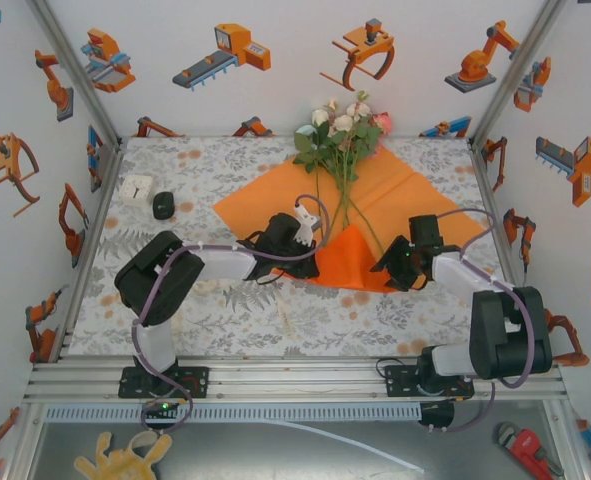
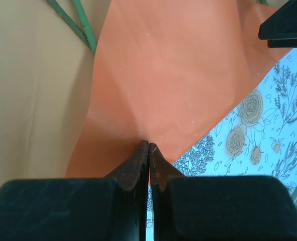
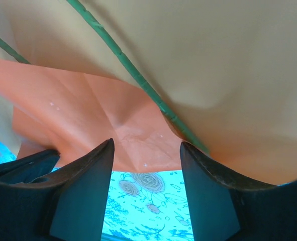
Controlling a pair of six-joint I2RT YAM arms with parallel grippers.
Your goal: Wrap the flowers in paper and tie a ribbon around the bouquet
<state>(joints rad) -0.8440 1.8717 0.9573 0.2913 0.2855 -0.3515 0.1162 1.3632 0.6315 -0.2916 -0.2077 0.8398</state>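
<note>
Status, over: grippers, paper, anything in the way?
Left gripper shut on the paper at its folded near corner. Right gripper open at that fold. Flowers lying on the paper, unwrapped. A stem close by the right gripper.

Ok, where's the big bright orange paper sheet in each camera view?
Top external: the bright orange paper sheet sits centre frame, slightly right.
Left wrist: left and centre.
Right wrist: across the upper part.
Shared landmark: the thin green flower stems lying on it.
</note>
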